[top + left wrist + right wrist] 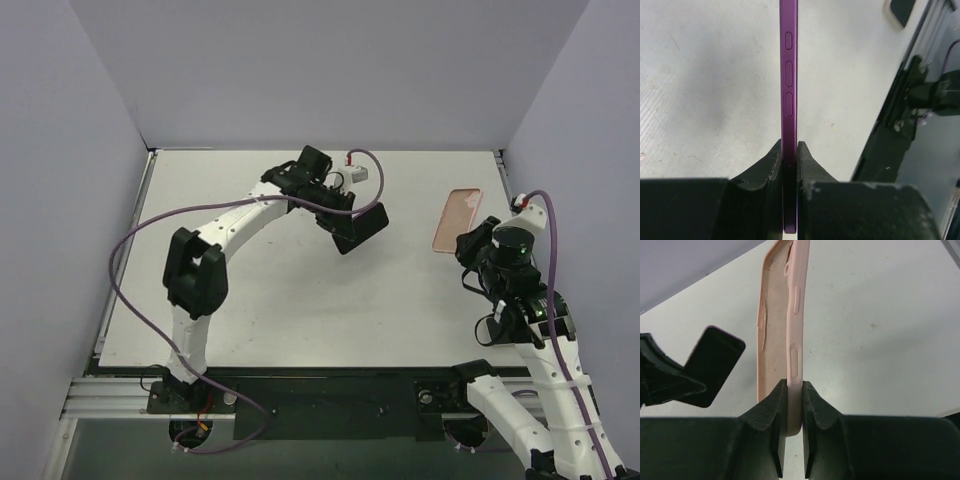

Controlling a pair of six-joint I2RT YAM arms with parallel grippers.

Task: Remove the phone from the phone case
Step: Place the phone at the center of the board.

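Observation:
The purple phone is out of the case and clamped edge-on between my left gripper's fingers, with three side buttons showing. In the top view the left gripper holds the phone above the table's middle. The empty pink case is pinched by its side wall in my right gripper, its hollow inside facing left. In the top view the case lies at the right, with the right gripper at its near end. The phone shows dark at the left of the right wrist view.
The white table is walled at the back and on both sides. A purple cable loops off the left arm over the table's left part. The black front rail runs along the near edge. The right arm shows in the left wrist view.

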